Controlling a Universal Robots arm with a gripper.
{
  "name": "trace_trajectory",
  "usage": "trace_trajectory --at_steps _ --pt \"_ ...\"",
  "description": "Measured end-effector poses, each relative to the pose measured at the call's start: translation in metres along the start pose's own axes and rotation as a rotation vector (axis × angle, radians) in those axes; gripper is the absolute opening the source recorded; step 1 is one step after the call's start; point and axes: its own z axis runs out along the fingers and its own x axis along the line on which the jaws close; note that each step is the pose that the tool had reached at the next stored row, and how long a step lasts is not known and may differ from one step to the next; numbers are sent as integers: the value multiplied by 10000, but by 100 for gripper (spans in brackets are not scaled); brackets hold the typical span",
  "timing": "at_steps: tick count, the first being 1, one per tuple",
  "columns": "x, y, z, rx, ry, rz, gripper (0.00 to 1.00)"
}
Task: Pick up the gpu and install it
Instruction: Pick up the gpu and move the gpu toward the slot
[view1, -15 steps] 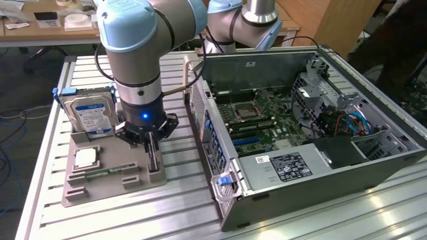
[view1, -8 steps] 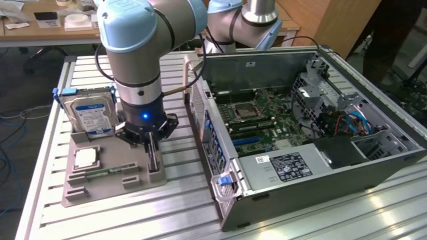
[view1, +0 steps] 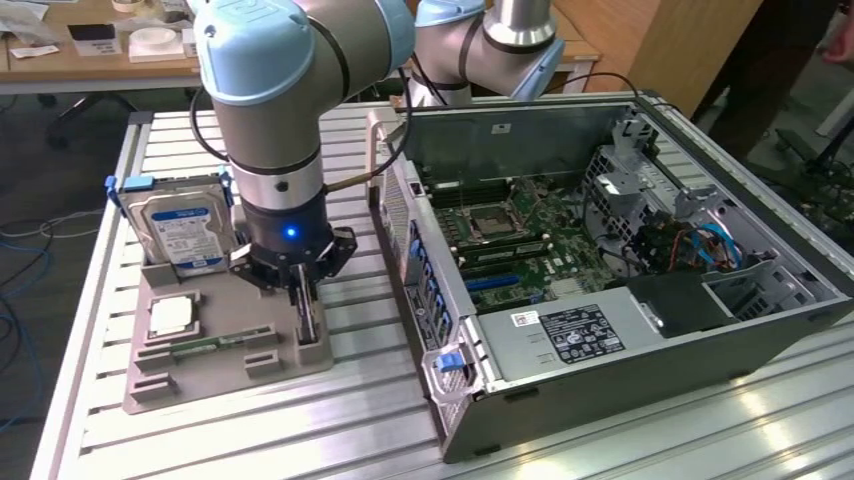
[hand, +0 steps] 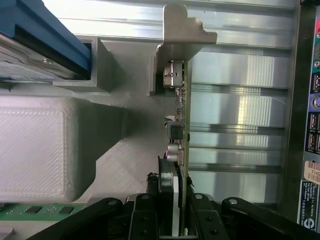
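Observation:
The gpu is a thin dark card standing on edge at the exterior view's right side of a grey holder tray. My gripper comes straight down on it from above. In the wrist view the gpu shows edge-on, with its silver end bracket at the far end. My gripper has one black finger pressed against each face of the card, so it is shut on the gpu. Whether the card has left its slot in the tray I cannot tell.
A blue-labelled hard drive stands upright at the tray's back, a white block and a green memory stick lie on it. The open computer case with its motherboard lies at the exterior view's right, close beside the tray.

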Motion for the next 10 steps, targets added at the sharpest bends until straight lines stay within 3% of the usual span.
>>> trace_trajectory --at_steps 2,4,10 --pt "-3 3 -32 -15 -21 -1 28" --pt "-1 3 -99 1 3 0 28" --pt "-5 9 -303 1 2 0 28"
